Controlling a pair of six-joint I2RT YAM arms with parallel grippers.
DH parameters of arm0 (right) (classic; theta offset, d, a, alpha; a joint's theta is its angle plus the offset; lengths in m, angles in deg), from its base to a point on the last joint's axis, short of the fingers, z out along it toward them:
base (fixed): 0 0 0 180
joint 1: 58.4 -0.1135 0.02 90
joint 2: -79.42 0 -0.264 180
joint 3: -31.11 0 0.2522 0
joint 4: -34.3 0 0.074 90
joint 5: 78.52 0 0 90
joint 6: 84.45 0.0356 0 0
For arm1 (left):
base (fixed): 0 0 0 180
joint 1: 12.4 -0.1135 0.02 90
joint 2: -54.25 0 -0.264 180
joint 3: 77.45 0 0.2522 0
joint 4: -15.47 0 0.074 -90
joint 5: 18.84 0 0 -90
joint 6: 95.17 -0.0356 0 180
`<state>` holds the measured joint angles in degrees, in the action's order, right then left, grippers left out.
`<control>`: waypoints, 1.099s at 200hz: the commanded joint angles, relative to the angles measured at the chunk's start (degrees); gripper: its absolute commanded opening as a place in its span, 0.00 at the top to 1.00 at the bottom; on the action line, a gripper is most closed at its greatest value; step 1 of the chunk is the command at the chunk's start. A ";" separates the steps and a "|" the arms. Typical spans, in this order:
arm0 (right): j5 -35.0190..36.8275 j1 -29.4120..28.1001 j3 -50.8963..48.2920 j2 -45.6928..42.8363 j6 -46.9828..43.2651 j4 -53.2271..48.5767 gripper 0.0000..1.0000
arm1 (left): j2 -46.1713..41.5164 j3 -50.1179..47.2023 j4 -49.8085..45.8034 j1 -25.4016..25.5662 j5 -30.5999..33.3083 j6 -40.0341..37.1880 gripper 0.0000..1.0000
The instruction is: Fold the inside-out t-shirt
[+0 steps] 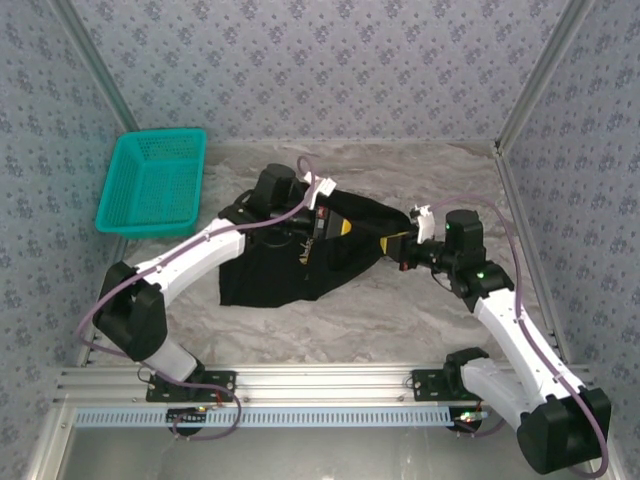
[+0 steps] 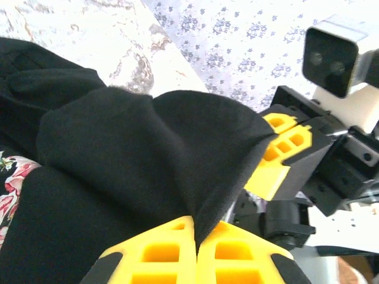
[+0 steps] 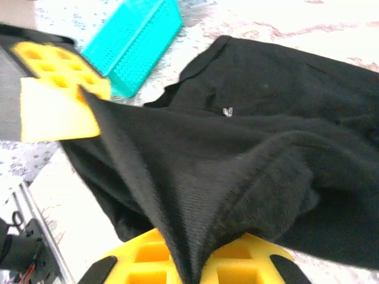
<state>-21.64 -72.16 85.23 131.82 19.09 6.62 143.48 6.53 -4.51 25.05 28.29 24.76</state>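
The left claw (image 2: 196,239) and right claw (image 3: 188,269) each clamp the t-shirt (image 1: 280,270), its cloth stretched between them.

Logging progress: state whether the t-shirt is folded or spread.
Neither: t-shirt bunched, cloth pinched by left end effector and right end effector.

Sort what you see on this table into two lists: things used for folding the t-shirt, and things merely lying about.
In use: inside-out t-shirt; left pincer and right pincer, both shut on it.
Lying about: teal basket, at the far left.
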 commanded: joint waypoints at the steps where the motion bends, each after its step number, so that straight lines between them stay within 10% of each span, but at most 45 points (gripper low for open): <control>1: 22.09 1.82 3.03 3.03 4.33 -17.29 0.87 | -2.08 0.07 2.23 -5.53 3.55 7.14 1.00; 118: 29.93 -17.32 5.22 9.77 8.55 -3.98 0.27 | 1.04 3.51 0.78 -0.06 6.46 5.84 1.00; 158: 34.25 -21.26 6.96 19.55 9.93 5.19 0.21 | 0.34 3.35 0.40 0.85 6.35 5.14 1.00; 172: 34.98 -21.81 7.17 21.40 10.19 8.36 0.28 | -0.09 3.02 0.06 0.81 6.93 4.92 1.00; 199: 38.86 -21.09 7.99 19.36 7.72 4.45 0.79 | -1.76 2.78 -3.45 0.56 12.72 2.76 1.00; 220: 27.75 -17.35 5.48 11.99 3.57 2.28 0.94 | -3.25 1.82 -7.02 -0.23 23.65 0.95 1.00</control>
<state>12.71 -92.88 90.74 151.82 27.02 10.16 144.09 8.06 -7.35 25.73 40.33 28.94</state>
